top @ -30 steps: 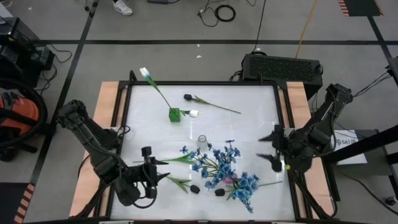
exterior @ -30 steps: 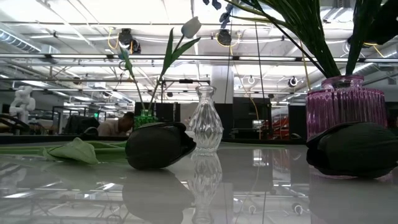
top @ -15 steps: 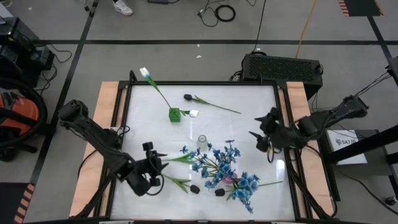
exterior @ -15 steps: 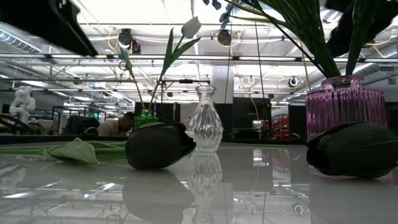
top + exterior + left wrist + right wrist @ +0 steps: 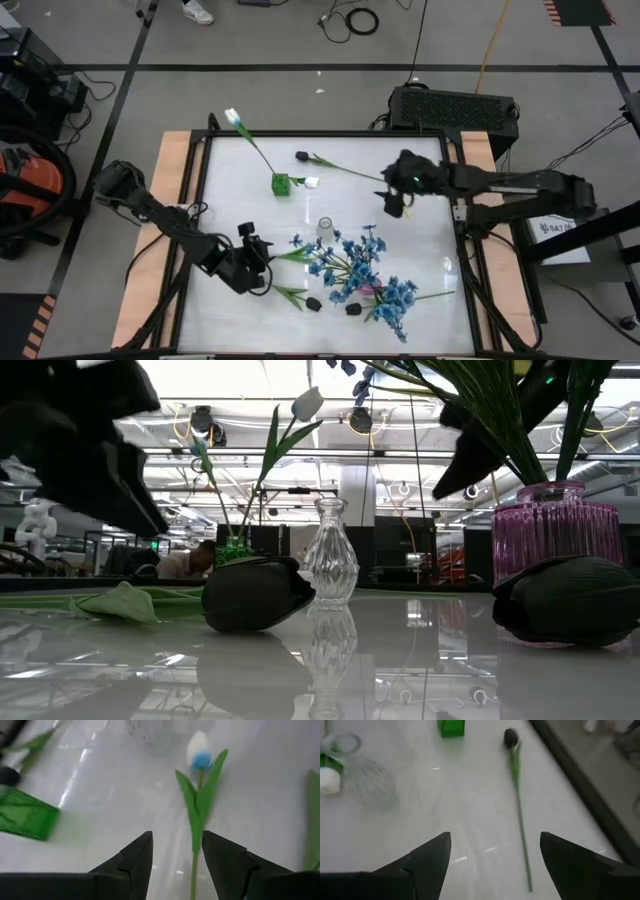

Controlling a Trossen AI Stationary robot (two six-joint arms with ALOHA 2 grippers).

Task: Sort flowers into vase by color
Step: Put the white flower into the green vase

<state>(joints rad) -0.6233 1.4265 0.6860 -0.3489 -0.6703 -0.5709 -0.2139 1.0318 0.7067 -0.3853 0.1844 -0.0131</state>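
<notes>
My left gripper is open low over the near left of the table. A white, blue-tinged tulip lies there, its green stem running between the fingers. My right gripper hovers open at the far right, near the stem end of a black tulip lying flat. White tulips stand in a small green vase. The clear vase holds nothing. Blue sprays fill the pink vase. Two black buds lie near.
Dark frame rails border the white table, with wooden side boards beyond them. The blue sprays and the pink vase crowd the near right. A bare stretch of the table lies between my right gripper and the blue sprays.
My left gripper has moved from the near left corner toward the far and right, up to the tulip lying by the clear vase. My right arm has stretched out from the right edge toward the far left, bringing its gripper to the black tulip's stem end. No flower has moved.
</notes>
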